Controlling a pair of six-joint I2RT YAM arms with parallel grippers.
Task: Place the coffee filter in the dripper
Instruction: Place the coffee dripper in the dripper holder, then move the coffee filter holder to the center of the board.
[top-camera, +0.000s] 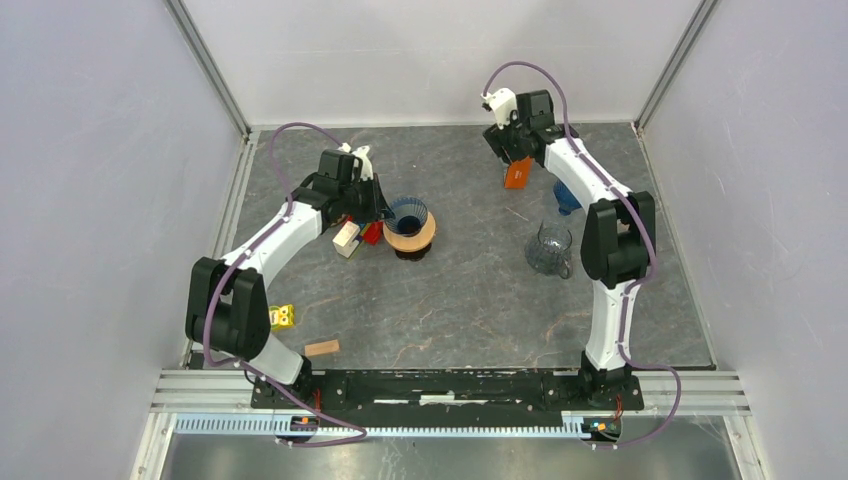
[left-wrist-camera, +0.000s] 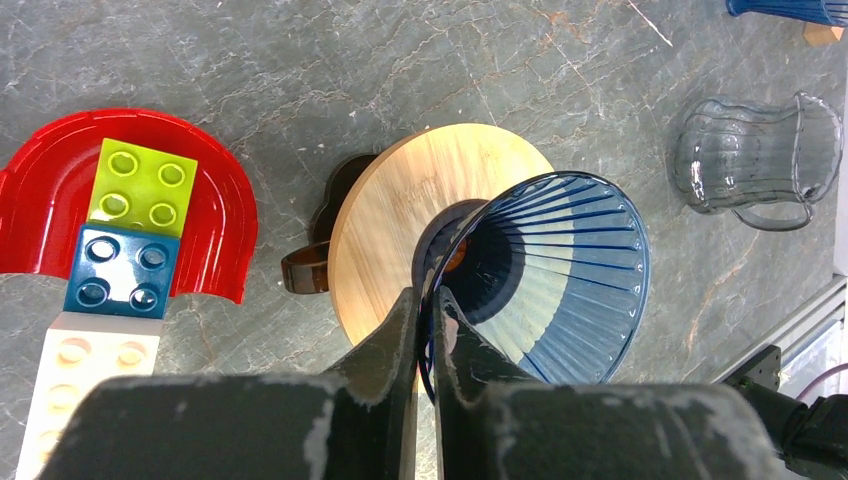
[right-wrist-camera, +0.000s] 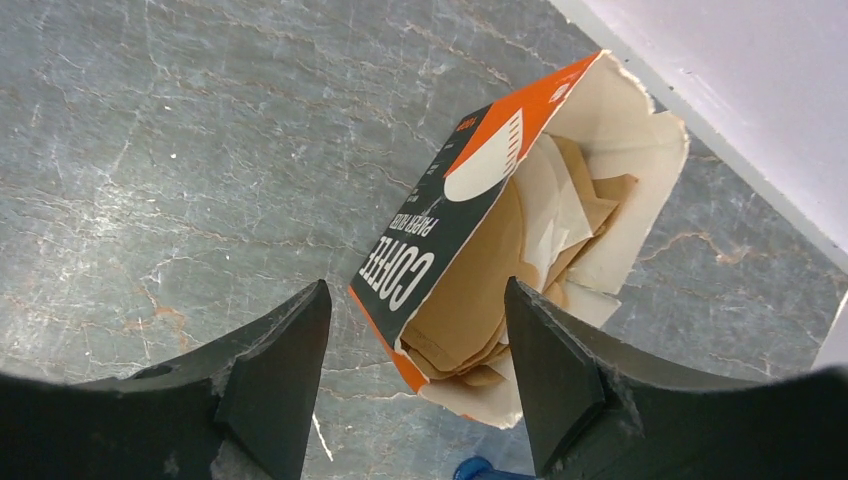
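Left wrist: left claw (left-wrist-camera: 426, 310) pinching dripper (left-wrist-camera: 560, 270) rim; right wrist: right claw (right-wrist-camera: 415, 300) spread above filter box (right-wrist-camera: 420, 250), bare table (right-wrist-camera: 150, 150) alongside

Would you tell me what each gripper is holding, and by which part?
The left gripper pinches the blue dripper by its rim; the right gripper hangs open over the filter box, holding nothing.

- My left arm (top-camera: 268, 243) and right arm (top-camera: 583, 168) wear white shells with black joints.
- A purple cable (top-camera: 300, 127) loops off each wrist.
- I see matte black gripper fingers (right-wrist-camera: 270, 380), scuffed grey at the edges.
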